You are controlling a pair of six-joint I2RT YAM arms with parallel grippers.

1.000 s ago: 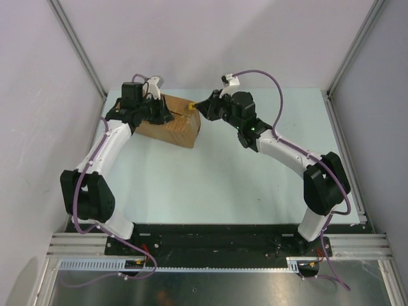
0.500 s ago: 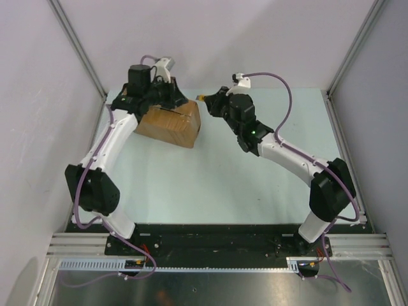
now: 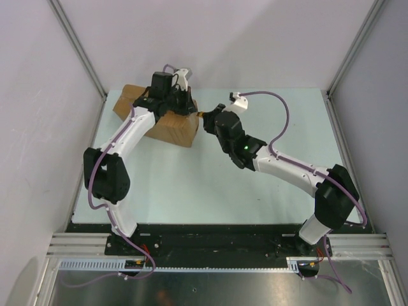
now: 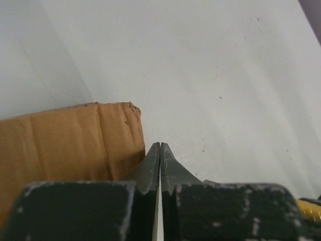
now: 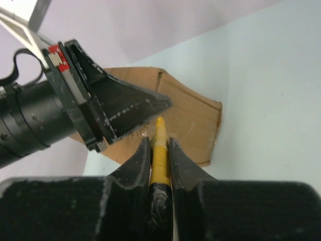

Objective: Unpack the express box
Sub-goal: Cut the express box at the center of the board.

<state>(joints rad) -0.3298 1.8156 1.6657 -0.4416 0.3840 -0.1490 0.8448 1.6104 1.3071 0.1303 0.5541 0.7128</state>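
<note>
The express box (image 3: 167,127) is a brown cardboard carton at the back left of the table; its corner (image 4: 70,143) also shows in the left wrist view. My left gripper (image 3: 190,108) hangs over the box's right end, shut with nothing between its fingertips (image 4: 160,146). My right gripper (image 3: 205,118) is shut on a yellow utility knife (image 5: 160,145). The knife's tip points at the box (image 5: 188,118), just beside the left gripper's fingers (image 5: 128,108). A sliver of the knife (image 4: 311,211) shows at the lower right of the left wrist view.
The pale green table (image 3: 210,185) is framed by white walls and aluminium posts (image 3: 76,44). The box stands close to the back left post. Both arm bases are bolted to the black rail (image 3: 217,239) at the near edge.
The left arm swung right across the box top and its jaws closed. The right gripper, still holding the knife, drew back slightly from the box's right end.
</note>
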